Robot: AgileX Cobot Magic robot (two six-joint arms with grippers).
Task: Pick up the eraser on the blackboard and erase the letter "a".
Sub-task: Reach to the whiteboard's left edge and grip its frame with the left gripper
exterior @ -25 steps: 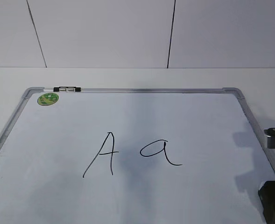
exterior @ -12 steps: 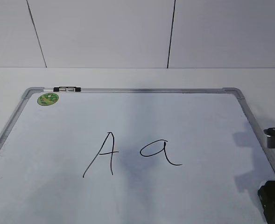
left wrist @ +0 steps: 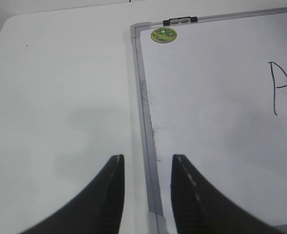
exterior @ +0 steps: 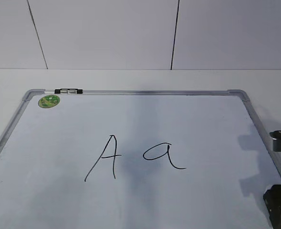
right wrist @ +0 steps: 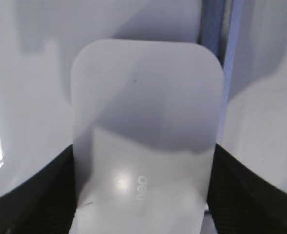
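One whiteboard (exterior: 188, 114) fills the tabletop's middle, bearing two letters: a capital "A" (exterior: 104, 157) and the letter "a" (exterior: 163, 156) beside it. One eraser (right wrist: 145, 131) sits clamped in the right gripper (right wrist: 142, 195) near the table's right edge; the left gripper (left wrist: 147, 192) gapes empty over the board's left frame.

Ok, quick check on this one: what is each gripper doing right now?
Left gripper: open, holding nothing, over the whiteboard frame.
Right gripper: fingers flank the eraser and clamp it.
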